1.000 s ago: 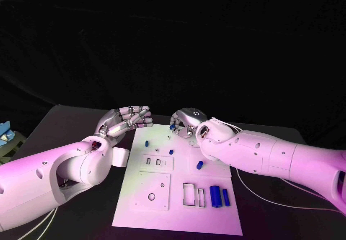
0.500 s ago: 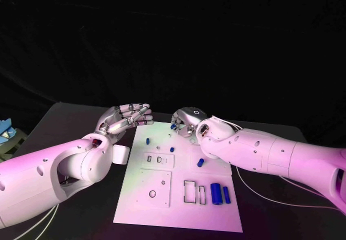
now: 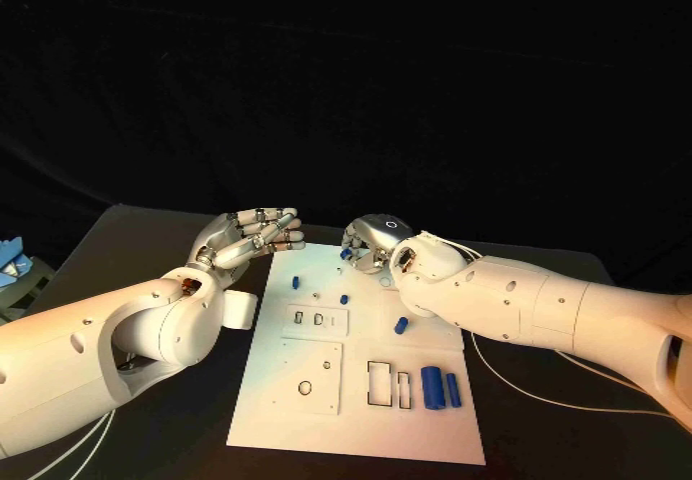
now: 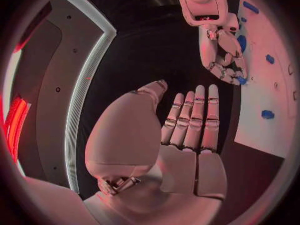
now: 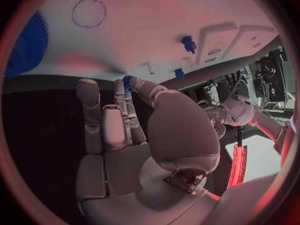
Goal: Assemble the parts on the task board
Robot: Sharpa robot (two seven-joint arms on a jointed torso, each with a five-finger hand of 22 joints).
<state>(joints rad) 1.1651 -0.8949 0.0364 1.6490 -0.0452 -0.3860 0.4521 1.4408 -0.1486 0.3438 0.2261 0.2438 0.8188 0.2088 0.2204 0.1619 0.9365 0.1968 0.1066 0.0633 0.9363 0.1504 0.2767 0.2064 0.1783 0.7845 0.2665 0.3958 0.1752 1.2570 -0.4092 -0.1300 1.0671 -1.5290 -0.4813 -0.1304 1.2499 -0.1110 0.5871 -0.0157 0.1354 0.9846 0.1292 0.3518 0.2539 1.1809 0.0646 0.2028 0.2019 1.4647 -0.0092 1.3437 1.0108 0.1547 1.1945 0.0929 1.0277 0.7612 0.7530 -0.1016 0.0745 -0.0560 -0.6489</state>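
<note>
Near the top edge of the flat white rectangular task board (image 3: 361, 400), at the centre of the head view, the right hand (image 3: 372, 243) pinches a small blue plastic part (image 3: 348, 254) at its fingertips, just above the board's far end. The left wrist view bears this out: a blue piece (image 4: 240, 79) sits clamped at the tips of that hand's curled fingers. The left hand (image 3: 257, 237) hovers off the board's upper-left corner, fingers straight and close side by side, thumb apart, holding nothing.

Risks, as I judge them: the pinch is shallow and at the very tips, so the part could twist or slip out on the way down and roll among the loose blue pieces on the board, such as the small peg (image 3: 401, 325) mid-right or the large blue cylinder (image 3: 431, 386) lower right. The holes and slots are small, so a tilted part may jam at the rim rather than seat. A hard press could also shove the unrestrained board across the black tabletop (image 3: 130, 250), since the left hand is not steadying it.
</note>
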